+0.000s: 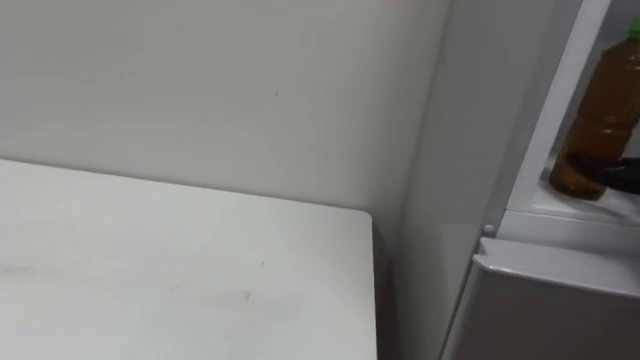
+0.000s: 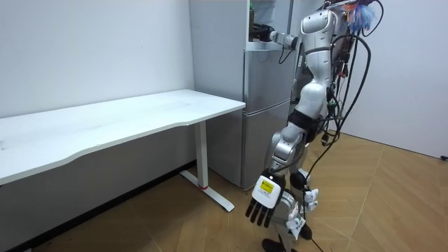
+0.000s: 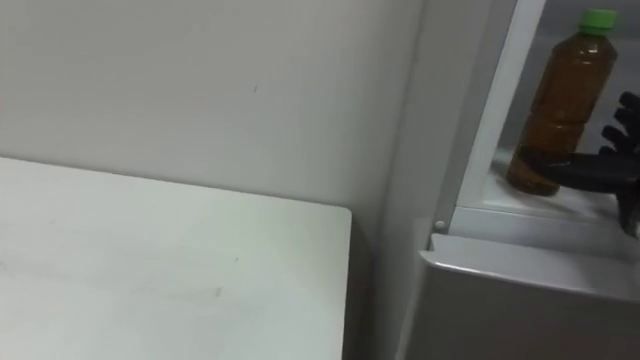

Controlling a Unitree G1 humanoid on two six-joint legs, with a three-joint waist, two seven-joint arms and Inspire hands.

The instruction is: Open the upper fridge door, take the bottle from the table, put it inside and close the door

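Here, in the left eye view, a tall see-through plastic bottle full of brown drink [image 1: 600,105] stands up straight on the white bottom ledge [image 1: 560,208] of the upper part of the grey metal fridge [image 1: 545,310]. That part of the fridge is open. The robot's right hand [image 1: 612,178] comes in from the right, and its dark fingers lie low by the foot of the bottle. The flat white bench [image 1: 180,270] sits to the left, and its corner is near the side of the fridge. A plain pale wall [image 1: 220,80] is behind it.

In the room view, the robot stands on the brown wooden floor [image 2: 399,196], right in front of the fridge. Its right arm is stretched out high into the open upper part. Its left hand [image 2: 263,203] hangs low by its leg, and its fingers are straight and a little spread. It holds nothing. The long bench stands on the room view's left.

In the right eye view, the bottle's bright green cap [image 3: 597,18] is on top. One dark finger lies across the front of the bottle's foot. The other fingers are spread out just beside the bottle on its right, with a small gap. They do not squeeze it.
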